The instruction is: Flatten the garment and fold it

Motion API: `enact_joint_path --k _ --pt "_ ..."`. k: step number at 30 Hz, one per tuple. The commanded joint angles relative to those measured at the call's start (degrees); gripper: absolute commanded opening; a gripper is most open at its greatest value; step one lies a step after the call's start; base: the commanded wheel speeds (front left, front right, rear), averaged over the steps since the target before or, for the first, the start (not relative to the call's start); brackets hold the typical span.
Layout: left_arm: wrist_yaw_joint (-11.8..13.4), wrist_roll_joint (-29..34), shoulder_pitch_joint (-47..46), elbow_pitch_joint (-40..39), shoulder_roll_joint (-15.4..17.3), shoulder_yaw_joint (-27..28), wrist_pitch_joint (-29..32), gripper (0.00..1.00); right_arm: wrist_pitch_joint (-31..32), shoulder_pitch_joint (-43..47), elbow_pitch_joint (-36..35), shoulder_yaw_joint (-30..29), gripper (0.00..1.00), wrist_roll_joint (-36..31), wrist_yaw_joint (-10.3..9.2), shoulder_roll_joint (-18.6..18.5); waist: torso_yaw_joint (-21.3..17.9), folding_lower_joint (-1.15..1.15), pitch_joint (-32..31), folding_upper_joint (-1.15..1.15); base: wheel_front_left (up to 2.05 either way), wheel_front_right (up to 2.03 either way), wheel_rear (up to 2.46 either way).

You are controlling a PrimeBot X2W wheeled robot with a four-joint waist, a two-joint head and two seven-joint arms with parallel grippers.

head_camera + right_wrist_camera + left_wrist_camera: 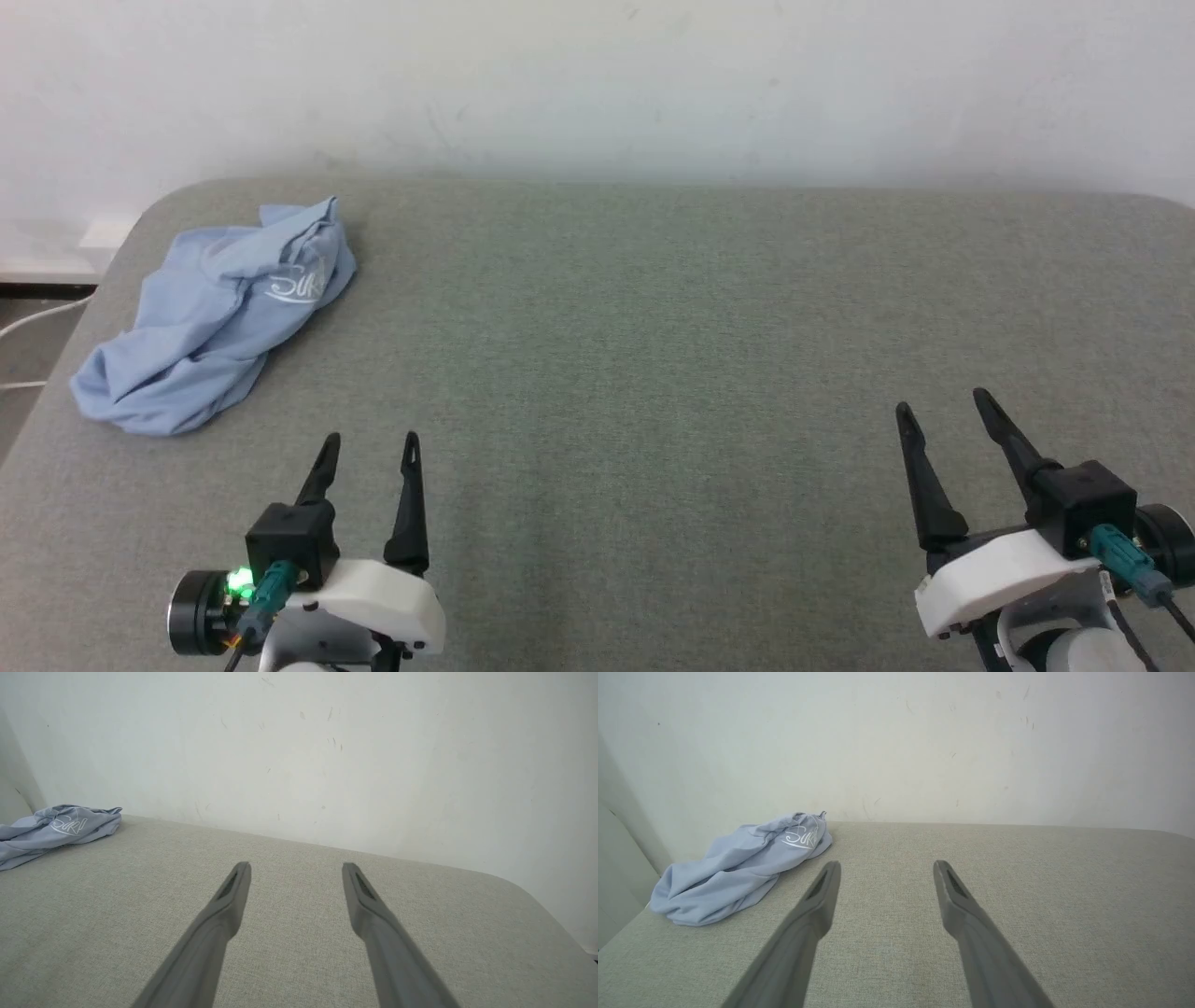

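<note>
The garment (210,322), a light blue shirt with white script on it, lies crumpled in a heap at the table's far left corner. The left wrist view has the garment (738,870) ahead and to the left, and the right wrist view catches the garment (51,828) at its left edge. My left gripper (371,443) hovers near the front left, open and empty, a short way in front of the heap. My right gripper (943,401) is at the front right, open and empty, far from the shirt. Both pairs of fingers (822,896) (233,896) stand spread apart over bare fabric.
The grey fabric table (653,355) spreads wide between the grippers. A white wall (597,84) rises just behind its far edge. The table's left edge and rounded corner lie close beside the shirt, with white cables (37,322) on the floor beyond.
</note>
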Motion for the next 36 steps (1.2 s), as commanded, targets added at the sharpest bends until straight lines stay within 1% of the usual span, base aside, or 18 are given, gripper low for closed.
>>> enact_joint_path --k 1,8,12,36 --pt "0.7 -0.4 0.6 0.2 0.0 -0.2 -0.6 1.0 -0.5 0.4 -0.3 -0.2 1.0 0.4 -0.04 0.1 0.7 0.0 0.0 0.0 0.0 0.0 0.0" --pt "1.2 -0.9 0.9 0.2 0.0 -0.7 -1.4 1.0 -1.3 0.5 -0.4 -0.3 1.0 0.4 -0.05 0.1 3.1 0.0 0.0 0.0 0.0 0.0 0.0" --pt "1.5 -1.2 1.0 0.2 0.0 -0.9 -1.9 1.0 -1.8 0.7 0.0 0.2 1.0 -1.0 -0.05 0.1 4.6 0.0 0.0 0.0 0.0 0.0 0.0" --pt "2.9 -2.8 1.9 1.2 0.0 -2.5 -4.8 1.0 -4.7 0.6 2.3 0.5 1.0 -0.2 -0.08 0.2 13.2 0.0 -0.8 0.0 0.0 0.0 0.0"
